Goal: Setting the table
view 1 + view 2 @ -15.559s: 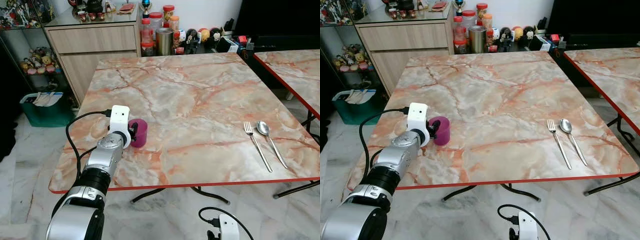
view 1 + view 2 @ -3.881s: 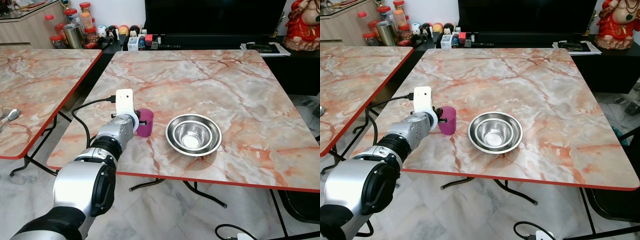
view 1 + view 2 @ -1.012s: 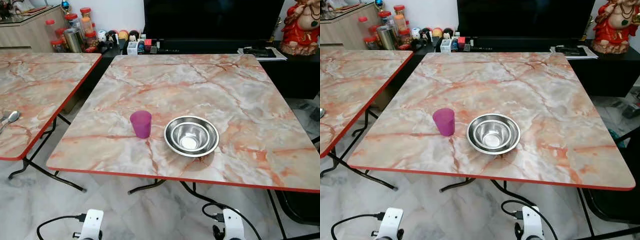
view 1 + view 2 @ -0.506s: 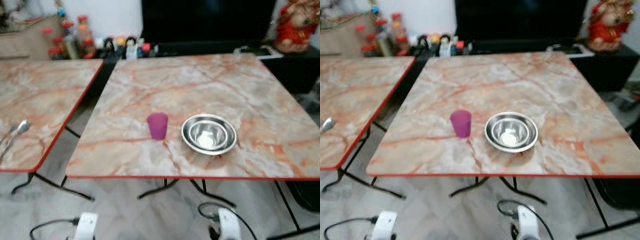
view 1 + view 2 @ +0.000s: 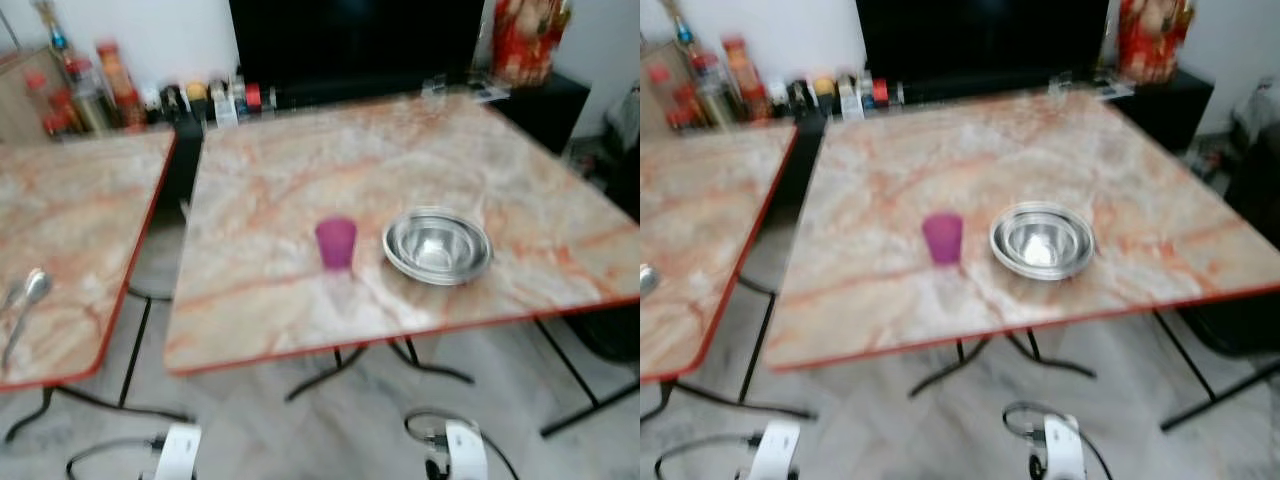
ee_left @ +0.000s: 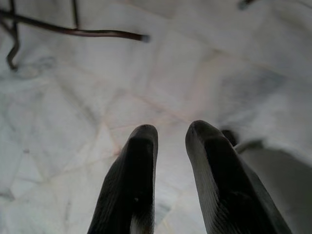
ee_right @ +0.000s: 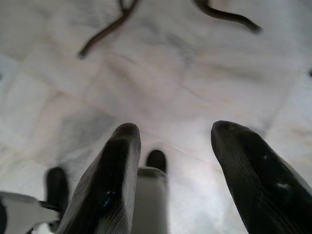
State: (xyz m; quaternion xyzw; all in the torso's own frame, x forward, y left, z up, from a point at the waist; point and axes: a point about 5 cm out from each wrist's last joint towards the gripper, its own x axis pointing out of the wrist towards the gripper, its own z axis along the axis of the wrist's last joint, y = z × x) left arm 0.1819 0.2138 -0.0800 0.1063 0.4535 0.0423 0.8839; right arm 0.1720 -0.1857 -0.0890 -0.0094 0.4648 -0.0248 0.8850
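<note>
Currently, purple cup [image 5: 336, 243] stands upright, mouth up, near the middle of the marble desk [image 5: 280, 180]. Steel bowl [image 5: 438, 246] sits just beside it, apart, on its right. Second desk [image 5: 70, 220] on the left carries a spoon [image 5: 26, 305]. Both arms hang low over the floor [image 6: 195, 68]: left gripper [image 6: 170, 136] jaws slightly parted, right gripper [image 7: 175, 139] jaws spread, both empty. Head views blurred.

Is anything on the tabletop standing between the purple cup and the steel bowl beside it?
Nothing visible does. The purple cup stands upright on the table, a strip of bare marble separating it from the steel bowl. Both grippers, left and right, hang open over the floor.
</note>
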